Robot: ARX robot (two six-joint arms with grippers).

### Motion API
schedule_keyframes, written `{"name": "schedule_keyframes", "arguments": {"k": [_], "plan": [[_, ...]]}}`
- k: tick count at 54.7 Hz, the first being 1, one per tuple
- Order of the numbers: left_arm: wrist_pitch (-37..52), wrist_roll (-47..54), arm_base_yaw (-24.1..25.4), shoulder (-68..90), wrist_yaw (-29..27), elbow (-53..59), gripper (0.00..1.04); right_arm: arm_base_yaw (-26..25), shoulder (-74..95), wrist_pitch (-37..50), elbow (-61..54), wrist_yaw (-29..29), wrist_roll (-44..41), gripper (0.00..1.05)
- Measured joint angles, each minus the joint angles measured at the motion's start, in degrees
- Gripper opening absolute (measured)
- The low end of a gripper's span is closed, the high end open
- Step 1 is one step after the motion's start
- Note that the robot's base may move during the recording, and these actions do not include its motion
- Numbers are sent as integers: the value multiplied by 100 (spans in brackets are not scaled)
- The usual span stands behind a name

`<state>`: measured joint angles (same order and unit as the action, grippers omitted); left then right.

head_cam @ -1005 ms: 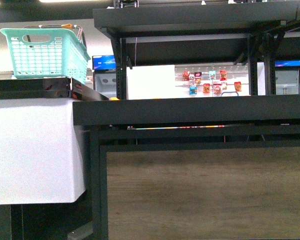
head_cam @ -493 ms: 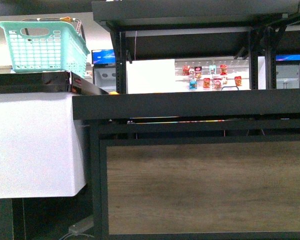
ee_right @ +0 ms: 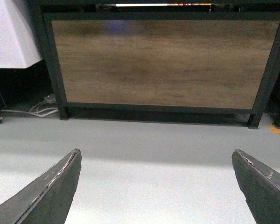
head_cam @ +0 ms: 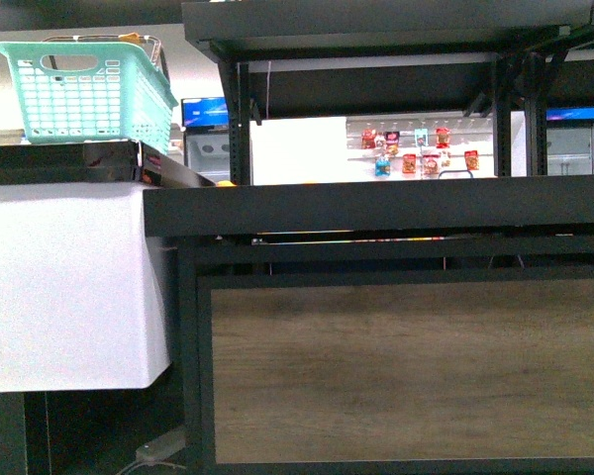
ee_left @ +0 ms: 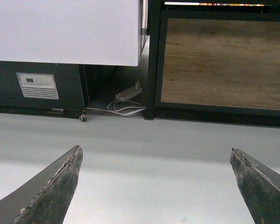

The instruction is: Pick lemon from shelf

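Now that the front view has stopped shifting, the black shelf (head_cam: 376,210) sits square ahead, a yellow-orange sliver (head_cam: 225,183), probably the lemon, peeking over its tier's left end. The left fingers (ee_left: 46,186) and right fingers (ee_right: 42,191) hang wide and empty above the floor (ee_left: 154,135), the reach not yet begun.

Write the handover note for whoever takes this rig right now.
Left gripper: jaws wide open, empty, low over the floor, facing the base of the shelf.
Right gripper: the same, open and empty.
Possible lemon: a small yellow-orange sliver at the left end of the middle tier; too small to be sure.
Done: nothing grasped.
Left: raise an arm to that tier, confirm the lemon, pick it.
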<state>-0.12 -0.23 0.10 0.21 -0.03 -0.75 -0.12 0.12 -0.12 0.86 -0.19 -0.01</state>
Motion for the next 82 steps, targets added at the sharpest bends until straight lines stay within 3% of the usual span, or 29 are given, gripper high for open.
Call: {"name": "schedule_keyframes", "arguments": {"k": [82], "plan": [[0, 0, 0, 0, 2, 0, 97, 0, -2, 0, 0, 0, 0, 97]]}}
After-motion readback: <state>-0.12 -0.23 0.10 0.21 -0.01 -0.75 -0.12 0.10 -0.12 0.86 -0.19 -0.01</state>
